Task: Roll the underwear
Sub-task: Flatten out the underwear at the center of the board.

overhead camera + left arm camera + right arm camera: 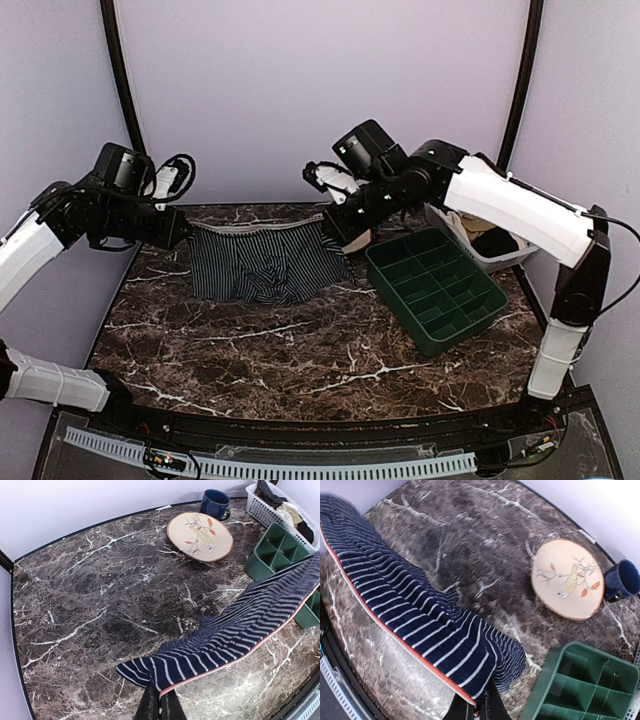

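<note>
The left gripper (183,229) and right gripper (335,233) are each clamping tight on a waistband corner of the soft, pinstriped navy underwear (265,262), holding it spread above the veined marble table (300,355).

Right jaws at bottom edge pinched shut on the red-edged corner of the underwear (420,625), cloth stretched up-left over the marbled bench (470,540); beyond, bird-painted round plate (567,578), blue mug (622,578) just beside it, green divided tray (585,687) lower right.
</note>
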You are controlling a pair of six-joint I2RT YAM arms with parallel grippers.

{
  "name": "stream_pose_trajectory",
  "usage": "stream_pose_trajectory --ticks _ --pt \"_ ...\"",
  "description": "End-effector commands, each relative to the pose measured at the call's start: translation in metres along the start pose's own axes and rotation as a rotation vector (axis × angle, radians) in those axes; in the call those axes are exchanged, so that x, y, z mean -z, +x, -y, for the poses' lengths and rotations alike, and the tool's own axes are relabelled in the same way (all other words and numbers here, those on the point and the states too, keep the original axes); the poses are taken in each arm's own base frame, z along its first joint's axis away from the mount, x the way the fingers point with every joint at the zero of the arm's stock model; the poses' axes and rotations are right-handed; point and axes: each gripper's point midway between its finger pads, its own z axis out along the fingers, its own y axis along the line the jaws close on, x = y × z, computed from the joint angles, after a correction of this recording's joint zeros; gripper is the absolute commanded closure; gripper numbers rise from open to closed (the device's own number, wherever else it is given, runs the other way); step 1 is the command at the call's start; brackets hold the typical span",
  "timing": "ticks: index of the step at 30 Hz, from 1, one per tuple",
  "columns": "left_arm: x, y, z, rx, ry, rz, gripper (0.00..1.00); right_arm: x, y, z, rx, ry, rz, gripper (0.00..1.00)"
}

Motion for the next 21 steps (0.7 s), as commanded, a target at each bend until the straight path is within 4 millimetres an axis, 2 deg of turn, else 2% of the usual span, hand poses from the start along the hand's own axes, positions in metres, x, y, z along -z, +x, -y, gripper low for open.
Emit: stream_pose_trajectory --ticks 1,3,4,6,8,10,12,14,18,19,21 --pt "0.046 0.02 0.015 -0.003 0.138 0.021 1.0 0.037 0.02 -0.052 0.027 -0.094 -0.007 1.0" --pt "0.06 0.032 0.028 -0.002 0.231 0.01 1.0 0.046 0.037 -0.089 0.039 -0.179 -0.036 1.0" --pt "0.068 0.037 0.032 0.007 0.26 -0.002 1.0 0.052 0.042 -0.1 0.03 -0.209 -0.041 1.0" --pt "0.083 0.044 0.039 0.028 0.315 -0.01 1.0 0.068 0.054 -0.136 0.034 -0.294 -0.047 1.0" --pt "0.096 0.047 0.042 0.05 0.346 0.005 1.0 0.075 0.06 -0.155 0.002 -0.364 -0.057 1.0" --pt "0.102 0.047 0.037 0.067 0.325 0.021 1.0 0.073 0.065 -0.163 -0.028 -0.408 -0.066 1.0" --pt "0.093 0.051 0.025 0.075 0.246 0.005 1.0 0.06 0.071 -0.158 -0.033 -0.397 -0.072 1.0" --pt "0.072 0.056 0.005 0.067 0.112 -0.047 1.0 0.035 0.08 -0.138 -0.072 -0.371 -0.114 1.0" --pt "0.013 0.046 -0.016 -0.005 -0.062 -0.143 1.0 -0.02 0.083 -0.074 -0.155 -0.243 -0.172 1.0" --pt "-0.005 0.042 -0.019 -0.029 -0.089 -0.166 0.96 -0.035 0.083 -0.061 -0.169 -0.217 -0.188 0.96" --pt "-0.044 0.033 -0.029 -0.061 -0.173 -0.214 0.84 -0.064 0.081 -0.038 -0.195 -0.156 -0.223 0.75"
